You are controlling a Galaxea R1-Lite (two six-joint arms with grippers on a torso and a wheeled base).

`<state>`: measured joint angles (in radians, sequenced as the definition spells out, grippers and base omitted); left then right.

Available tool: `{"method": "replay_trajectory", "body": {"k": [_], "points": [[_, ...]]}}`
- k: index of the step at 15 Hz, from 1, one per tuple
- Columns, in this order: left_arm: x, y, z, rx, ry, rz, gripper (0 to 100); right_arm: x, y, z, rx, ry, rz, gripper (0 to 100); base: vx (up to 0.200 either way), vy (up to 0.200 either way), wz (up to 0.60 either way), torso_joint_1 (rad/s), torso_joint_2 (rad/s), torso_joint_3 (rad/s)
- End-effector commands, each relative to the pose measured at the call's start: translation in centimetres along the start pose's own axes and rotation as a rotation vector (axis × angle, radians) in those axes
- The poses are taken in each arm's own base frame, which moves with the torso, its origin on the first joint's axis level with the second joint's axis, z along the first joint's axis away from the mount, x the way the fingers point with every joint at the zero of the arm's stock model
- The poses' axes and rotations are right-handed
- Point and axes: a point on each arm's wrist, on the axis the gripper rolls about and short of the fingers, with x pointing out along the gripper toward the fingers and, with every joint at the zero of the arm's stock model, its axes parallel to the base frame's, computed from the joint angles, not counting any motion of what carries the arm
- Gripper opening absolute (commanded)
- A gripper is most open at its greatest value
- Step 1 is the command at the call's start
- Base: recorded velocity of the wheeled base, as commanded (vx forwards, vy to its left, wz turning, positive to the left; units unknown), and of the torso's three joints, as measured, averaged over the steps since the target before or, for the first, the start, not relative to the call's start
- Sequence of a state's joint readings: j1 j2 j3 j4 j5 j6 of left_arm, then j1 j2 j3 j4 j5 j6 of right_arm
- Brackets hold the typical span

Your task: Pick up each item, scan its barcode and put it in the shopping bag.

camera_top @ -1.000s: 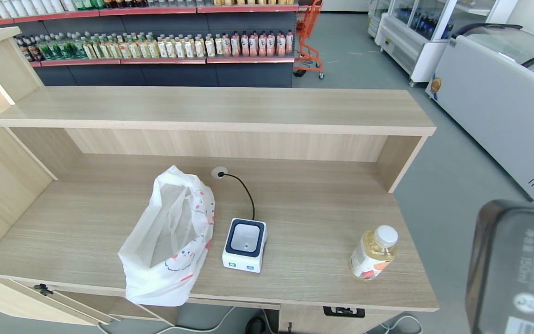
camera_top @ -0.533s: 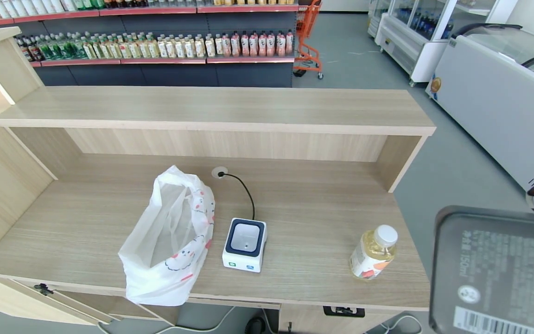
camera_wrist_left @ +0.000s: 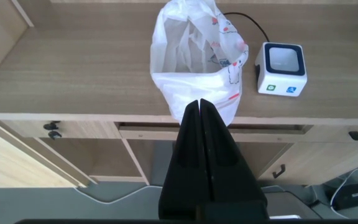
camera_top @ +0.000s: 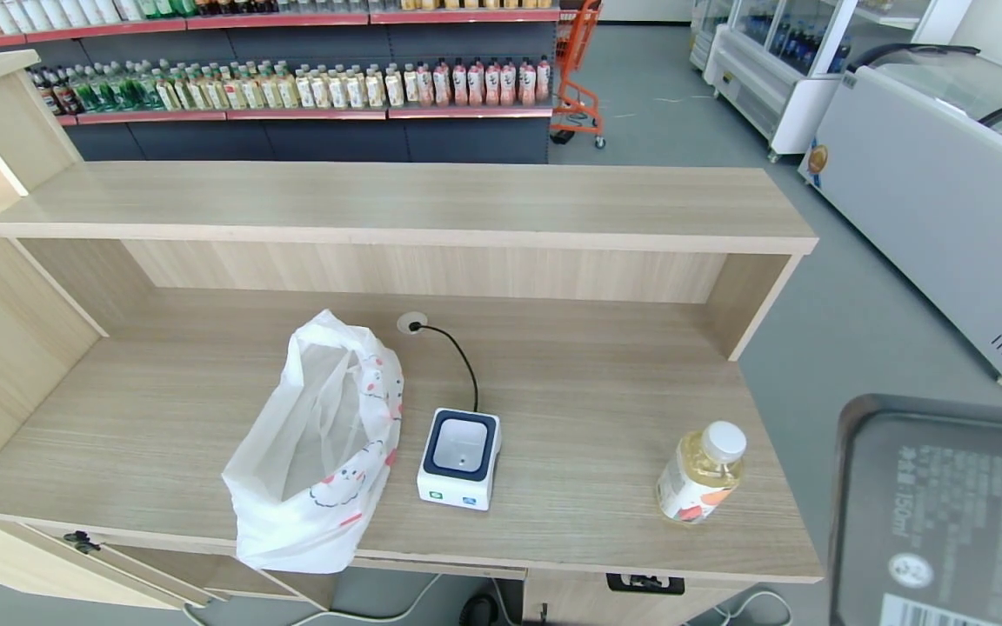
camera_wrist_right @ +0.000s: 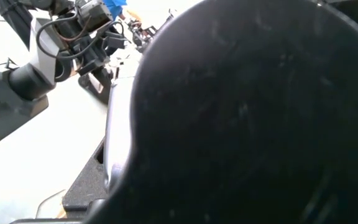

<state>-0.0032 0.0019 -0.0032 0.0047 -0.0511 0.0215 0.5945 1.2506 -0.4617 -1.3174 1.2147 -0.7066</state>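
Checkout counter (camera_top: pixel 553 391), laid out around the barcode scanner (camera_top: pixel 459 458).

Just left of the scanner, the white shopping bag (camera_top: pixel 314 452) stands with its mouth open at the counter's near edge. The left gripper (camera_wrist_left: pixel 199 106) hangs off that edge on the bag's near side, fingers pressed together on nothing. A black cable (camera_top: pixel 457 356) runs from the scanner's far side to a round hole in the counter. Well right of the scanner, a white-capped bottle (camera_top: pixel 701 474) of yellow drink stands upright near the counter's right end. Farther right, past that end, a black package (camera_top: pixel 945 522) is raised close to the head camera, barcode label facing it. The right gripper is clamped on it.
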Motion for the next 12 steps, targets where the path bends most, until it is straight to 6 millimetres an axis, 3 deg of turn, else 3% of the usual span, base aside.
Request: {"method": "replay_trajectory", "body": {"k": [1, 3, 5, 6, 8, 9, 10, 11, 12], "points": [[0.0, 0.0, 0.0, 0.0, 0.0, 0.001, 0, 0.0, 0.0, 0.0, -0.001, -0.001, 0.0, 0, 0.0, 0.0, 0.0, 0.0, 0.0, 0.0], [0.0, 0.0, 0.0, 0.0, 0.0, 0.001, 0, 0.0, -0.4, 0.5, 0.001, -0.004, -0.012, 0, 0.0, 0.0, 0.0, 0.0, 0.0, 0.0], [0.0, 0.0, 0.0, 0.0, 0.0, -0.001, 0, -1.4, -3.5, 0.1, 0.162, 0.25, -0.335, 0, 0.0, 0.0, 0.0, 0.0, 0.0, 0.0], [0.0, 0.0, 0.0, 0.0, 0.0, -0.001, 0, -2.8, -3.6, -0.8, 0.237, 0.451, -0.482, 0, 0.0, 0.0, 0.0, 0.0, 0.0, 0.0], [0.0, 0.0, 0.0, 0.0, 0.0, 0.001, 0, -4.4, -3.1, -0.3, 0.392, 0.784, -0.727, 0, 0.0, 0.0, 0.0, 0.0, 0.0, 0.0], [0.0, 0.0, 0.0, 0.0, 0.0, -0.001, 0, -4.6, -3.0, -0.1, 0.445, 0.856, -0.797, 0, 0.0, 0.0, 0.0, 0.0, 0.0, 0.0], [0.0, 0.0, 0.0, 0.0, 0.0, 0.001, 0, -4.9, -2.6, 0.5, 0.672, 0.992, -1.034, 0, 0.0, 0.0, 0.0, 0.0, 0.0, 0.0], [0.0, 0.0, 0.0, 0.0, 0.0, -0.001, 0, -4.8, -2.0, 1.0, 0.83, 1.061, -1.108, 0, 0.0, 0.0, 0.0, 0.0, 0.0, 0.0], [0.0, 0.0, 0.0, 0.0, 0.0, -0.001, 0, -4.7, -1.8, 1.1, 0.863, 1.077, -1.114, 0, 0.0, 0.0, 0.0, 0.0, 0.0, 0.0]]}}
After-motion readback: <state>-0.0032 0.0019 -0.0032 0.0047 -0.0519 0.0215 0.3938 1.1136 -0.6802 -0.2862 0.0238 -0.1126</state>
